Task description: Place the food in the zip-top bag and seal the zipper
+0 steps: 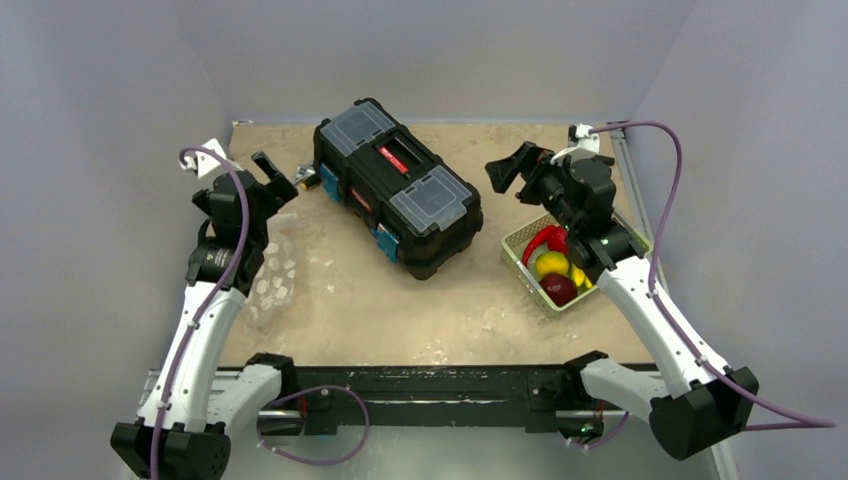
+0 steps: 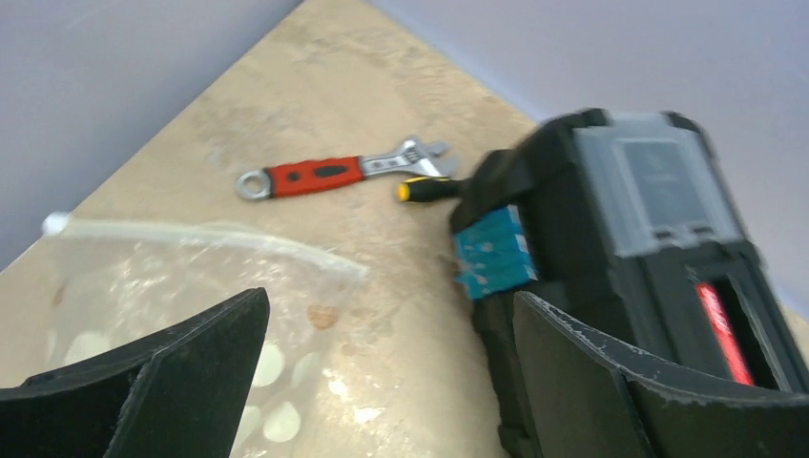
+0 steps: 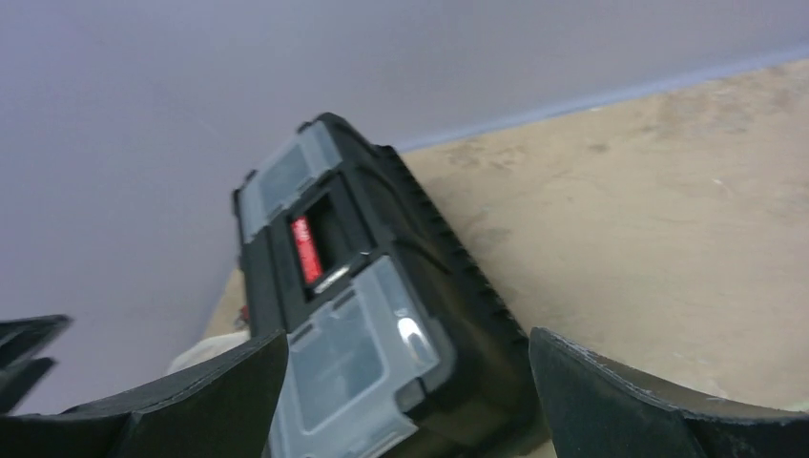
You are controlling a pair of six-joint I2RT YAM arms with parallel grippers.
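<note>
Black toolbox sits diagonally mid-table. The 2 grippers are both spread wide and empty: the left gripper is above the far end of the dotted zip-top bag, the right gripper is raised beyond the pale green basket. The bag lies flat at the table's left edge, its zipper at the far end. The food is in the basket. A red-handled wrench lies beyond the bag.

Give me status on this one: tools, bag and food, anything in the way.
Both open, empty: left tool near the zip-top bag, right tool near the basket. Bag lies flat, food in basket. Black toolbox sits between them.
</note>
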